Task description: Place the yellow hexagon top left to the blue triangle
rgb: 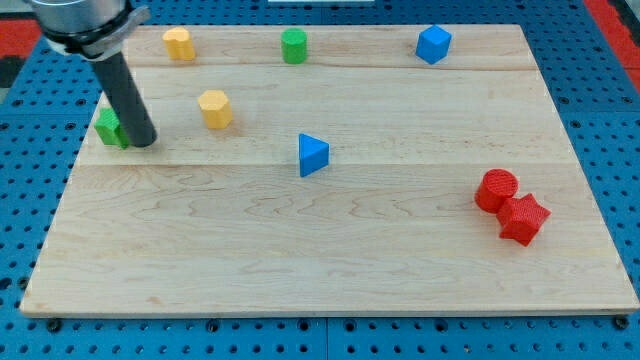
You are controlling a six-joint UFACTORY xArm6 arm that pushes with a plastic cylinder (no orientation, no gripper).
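The yellow hexagon [215, 108] lies on the wooden board [330, 240] in the upper left part. The blue triangle [312, 155] lies near the board's middle, to the right of and below the hexagon. My tip [143, 142] rests on the board at the left, right beside a green block [108, 127] that the rod partly hides. The tip is to the left of and slightly below the yellow hexagon, a short gap apart from it.
A second yellow block [179, 43], a green cylinder [293, 46] and a blue cube [433, 44] line the board's top edge. A red cylinder [496, 190] and a red block [524, 219] sit together at the right.
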